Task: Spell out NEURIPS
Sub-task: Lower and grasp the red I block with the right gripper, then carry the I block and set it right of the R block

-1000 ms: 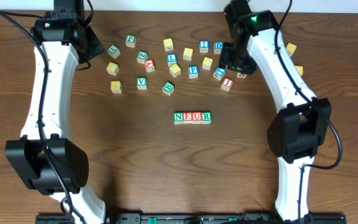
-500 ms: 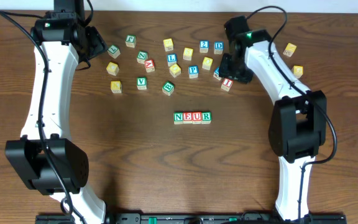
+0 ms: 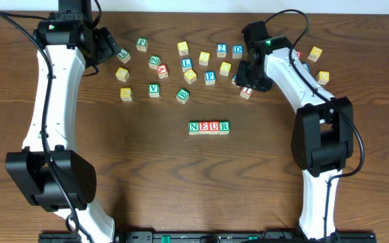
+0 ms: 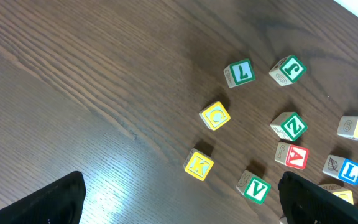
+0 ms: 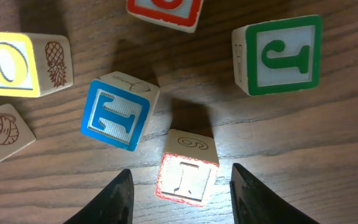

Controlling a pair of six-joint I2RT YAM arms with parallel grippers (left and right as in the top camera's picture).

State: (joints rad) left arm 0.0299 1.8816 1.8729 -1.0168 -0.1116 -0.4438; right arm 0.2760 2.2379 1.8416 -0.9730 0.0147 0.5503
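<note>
Since a second ago the right arm has folded inward and brought its right gripper (image 5: 180, 186) down over the I cube (image 5: 187, 168). The jaws stand apart, one on each side of the cube, and neither touches it. The cube lies a little beyond mid-table, right of middle, and is turned a little against the fingers. A blue cube (image 5: 118, 112) sits just beside it and a green J cube (image 5: 281, 55) is further off. I would square the wrist to the cube's sides before closing and keep the left finger out of the blue cube. Then lift straight up and set the cube touching the R end of the NEUR row (image 3: 209, 127) at mid-table, with the letter upright. The left gripper (image 4: 182, 202) hangs spread and empty near the far left corner. No container is in view; all the cubes lie loose on the table (image 3: 147, 175).
</note>
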